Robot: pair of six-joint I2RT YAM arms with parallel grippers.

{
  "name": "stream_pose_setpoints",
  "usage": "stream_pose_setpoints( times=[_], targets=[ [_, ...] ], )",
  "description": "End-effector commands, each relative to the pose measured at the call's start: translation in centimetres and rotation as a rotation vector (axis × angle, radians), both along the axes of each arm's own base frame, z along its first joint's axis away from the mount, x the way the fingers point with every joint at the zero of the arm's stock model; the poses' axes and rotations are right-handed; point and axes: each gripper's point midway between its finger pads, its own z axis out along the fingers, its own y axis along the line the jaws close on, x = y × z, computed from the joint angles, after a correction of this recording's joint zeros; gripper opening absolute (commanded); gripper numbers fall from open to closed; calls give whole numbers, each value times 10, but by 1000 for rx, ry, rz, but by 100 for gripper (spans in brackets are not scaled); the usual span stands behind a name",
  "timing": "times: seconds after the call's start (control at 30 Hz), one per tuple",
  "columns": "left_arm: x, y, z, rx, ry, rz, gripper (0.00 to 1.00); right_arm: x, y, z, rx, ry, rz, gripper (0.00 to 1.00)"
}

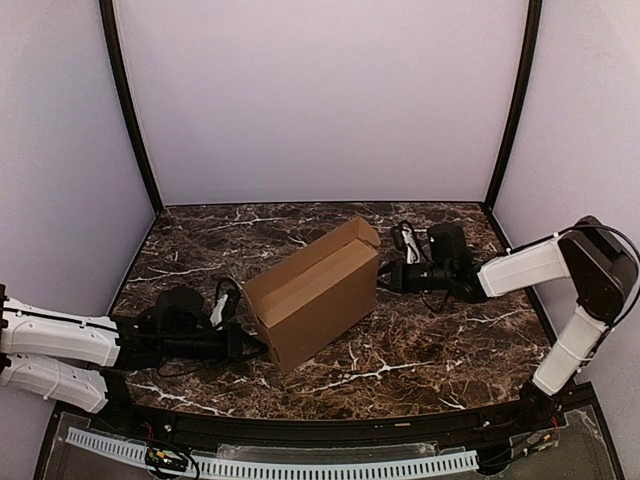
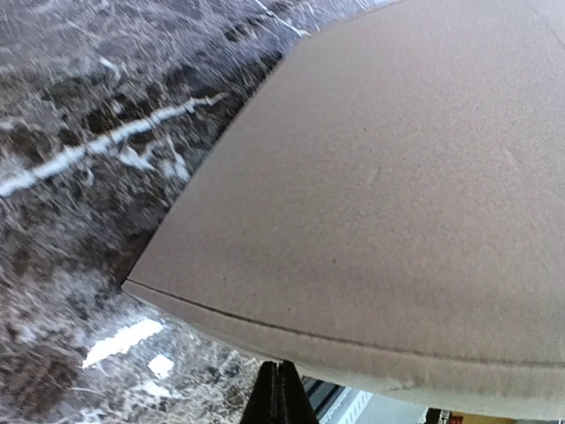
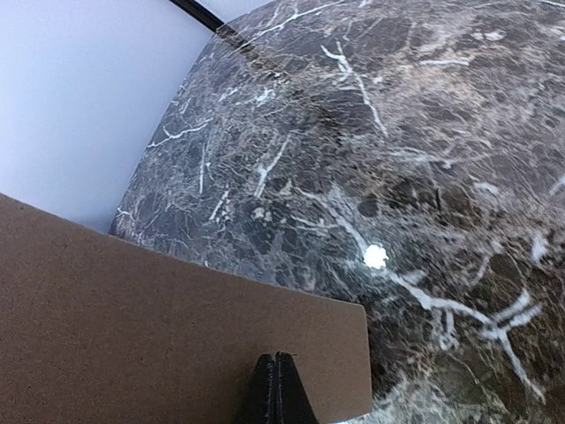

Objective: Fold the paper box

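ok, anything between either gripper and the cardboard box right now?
Nothing visible. The shut left gripper sits at the near-left corner of the plain brown cardboard box, and the shut right gripper at its right end, with no other object between.

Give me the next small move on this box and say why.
Probably bring the shut right gripper toward the front to turn the paper box straighter, the shut left gripper bracing the opposite end. The box stands askew, and both grippers sit at the box.
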Motion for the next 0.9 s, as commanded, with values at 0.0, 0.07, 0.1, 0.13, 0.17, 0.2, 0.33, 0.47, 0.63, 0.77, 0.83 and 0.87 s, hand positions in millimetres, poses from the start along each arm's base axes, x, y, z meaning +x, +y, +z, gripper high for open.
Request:
stream_pose_setpoints(
  times=[0.0, 0.07, 0.1, 0.13, 0.17, 0.2, 0.33, 0.47, 0.63, 0.77, 0.83, 0.87],
  targets=[
    [33, -7, 40, -6, -152, 7, 1, -50, 3, -8, 12, 57, 101, 0],
    [38, -10, 44, 2, -166, -5, 1, -58, -4, -11, 2, 62, 83, 0],
    [40, -13, 50, -6, -174, -16, 1, -62, -7, -12, -3, 63, 76, 0],
    [42, -15, 45, 10, -171, -26, 1, -65, -10, -12, -6, 62, 71, 0],
    [43, -18, 49, 5, -174, -35, 1, -69, -12, -14, -11, 65, 68, 0],
    [44, -19, 46, 16, -175, -46, 1, -74, -14, -14, -15, 65, 68, 0],
    [50, -24, 51, 32, -195, -65, 1, -86, -23, -15, -32, 59, 36, 0],
    [56, -22, 53, 61, -212, -67, 1, -96, -26, -12, -44, 52, 21, 0],
    [65, -12, 52, 80, -216, -60, 1, -106, -17, -5, -42, 46, 35, 0],
    [72, -2, 48, 128, -233, -54, 1, -109, -15, -6, -68, 39, 31, 0],
    [73, 2, 42, 160, -240, -60, 1, -110, -20, -12, -92, 40, 19, 0],
    [74, 5, 39, 176, -240, -58, 1, -110, -22, -14, -105, 40, 10, 0]
  ],
)
